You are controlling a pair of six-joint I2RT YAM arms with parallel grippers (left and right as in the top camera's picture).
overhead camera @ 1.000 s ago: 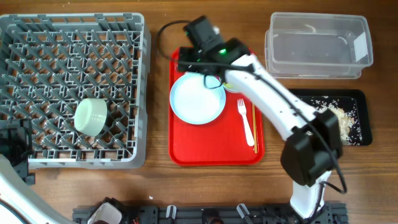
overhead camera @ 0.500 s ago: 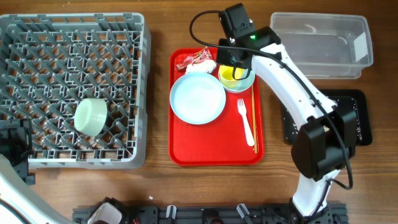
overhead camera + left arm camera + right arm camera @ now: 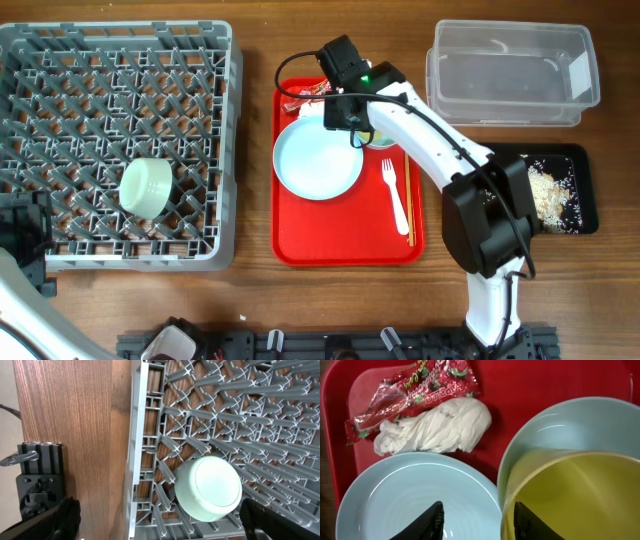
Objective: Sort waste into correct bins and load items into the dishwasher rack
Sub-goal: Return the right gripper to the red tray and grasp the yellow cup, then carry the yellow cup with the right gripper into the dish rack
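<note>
The red wrapper [image 3: 415, 387] and the white napkin [image 3: 437, 427] lie at the far end of the red tray [image 3: 345, 235]. My right gripper [image 3: 480, 522] hangs low there, jaws partly apart: one finger over the pale-blue plate [image 3: 415, 495], the other inside the yellow cup [image 3: 580, 495], which sits in a pale-blue bowl [image 3: 560, 420]. The outer finger stands clear of the cup's rim. A white fork [image 3: 396, 195] lies right of the plate [image 3: 318, 160]. My left gripper [image 3: 162, 525] is open wide beside an upturned bowl [image 3: 207, 489] in the grey rack [image 3: 115, 60].
A clear tub [image 3: 510, 72] stands at the back right. In front of it a black tray [image 3: 580, 165] holds rice scraps, partly covered by my right arm. A thin wooden stick [image 3: 408, 200] lies beside the fork.
The right gripper swung right over the cup, then came back a little left to the cup's rim. Its jaws narrowed. The left arm and the bowl in the rack stayed still.
</note>
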